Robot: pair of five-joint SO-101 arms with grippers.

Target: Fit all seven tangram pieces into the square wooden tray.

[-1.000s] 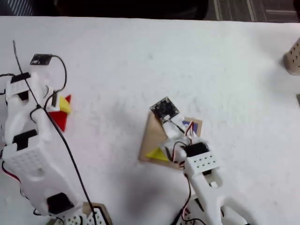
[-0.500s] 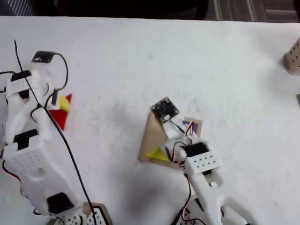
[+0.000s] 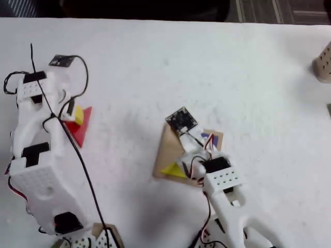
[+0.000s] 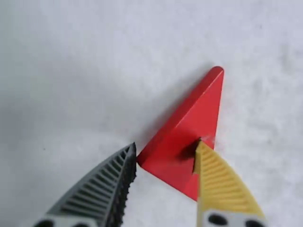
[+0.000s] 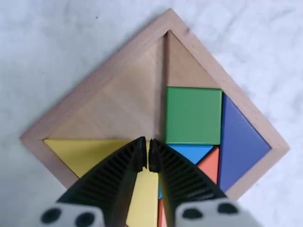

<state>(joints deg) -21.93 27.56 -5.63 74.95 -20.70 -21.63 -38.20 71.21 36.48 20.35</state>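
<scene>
A red triangle (image 4: 189, 127) is held over the white table, and my left gripper (image 4: 165, 147) is shut on it, black finger at one corner and yellow finger (image 4: 215, 184) on the opposite edge. From above, the red triangle (image 3: 81, 129) is at the table's left, beside the left arm. The square wooden tray (image 5: 92, 73) holds a green square (image 5: 193, 115), a dark blue piece (image 5: 241, 142), a light blue triangle (image 5: 191, 152), an orange piece (image 5: 209, 163) and a yellow triangle (image 5: 80, 153). Bare wood shows in its other half. My right gripper (image 5: 146, 153) hovers shut over the tray's middle, holding nothing.
The tray (image 3: 166, 150) sits mid-table, partly under the right arm (image 3: 217, 175). A perforated tan block (image 3: 323, 63) stands at the right edge. A small wooden block (image 3: 106, 235) lies by the left arm's base. Open white table lies between the red triangle and the tray.
The left arm has shifted right and slightly away, carrying the red triangle toward the tray. The right arm and tray have not moved.
</scene>
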